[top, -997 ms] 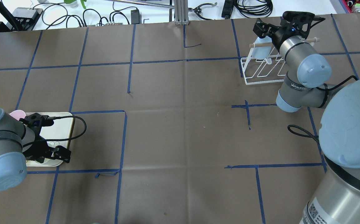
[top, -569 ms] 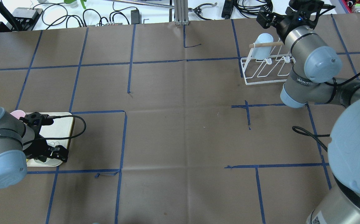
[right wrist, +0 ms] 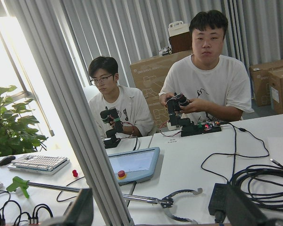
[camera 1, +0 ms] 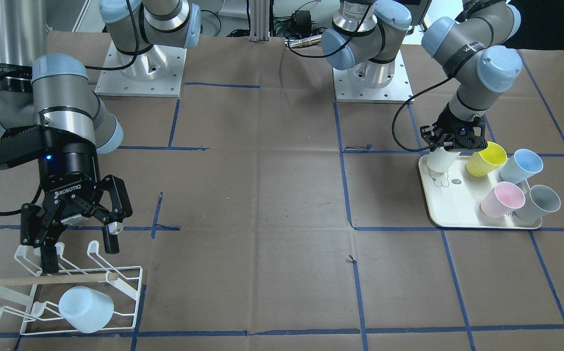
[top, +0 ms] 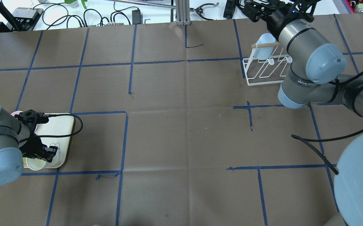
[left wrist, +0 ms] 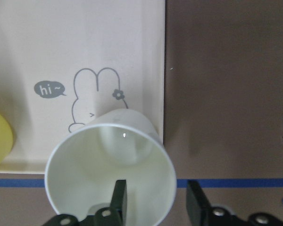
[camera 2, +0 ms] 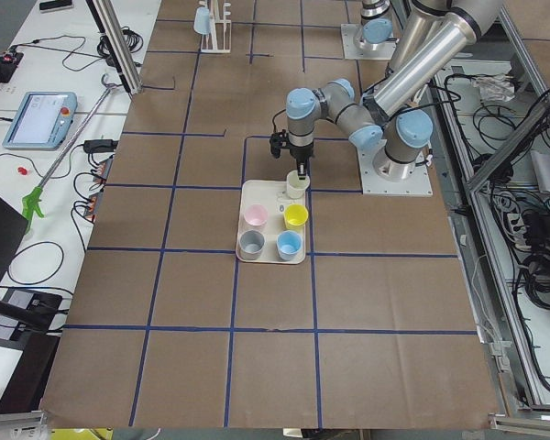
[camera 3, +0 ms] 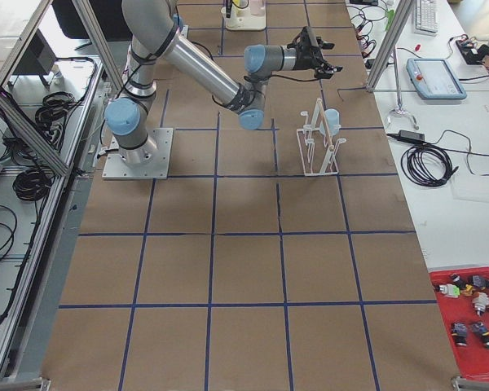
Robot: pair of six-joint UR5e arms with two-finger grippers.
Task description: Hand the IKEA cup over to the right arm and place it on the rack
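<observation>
A white cup [camera 1: 439, 160] stands on the near corner of the cream tray [camera 1: 457, 209]. My left gripper [camera 1: 453, 144] is over it. In the left wrist view one finger [left wrist: 119, 197] is inside the cup [left wrist: 108, 165] and the other is outside its wall, and the gripper [left wrist: 155, 193] is nearly shut, closing on the wall. My right gripper [camera 1: 80, 256] hangs open and empty just above the white wire rack [camera 1: 128, 287]. A pale blue cup [camera 1: 86, 302] hangs on the rack [top: 263, 77] under the wooden dowel [top: 268, 45].
Yellow [camera 1: 487, 158], blue [camera 1: 521, 165], pink [camera 1: 502, 200] and grey [camera 1: 538, 202] cups stand on the tray. Two operators [right wrist: 203, 84] sit beyond the table's far edge, among cables [top: 84, 15].
My right gripper has pulled up and away from the rack, leaving the pale blue cup on it. My left gripper has nearly closed on the white cup's wall.
</observation>
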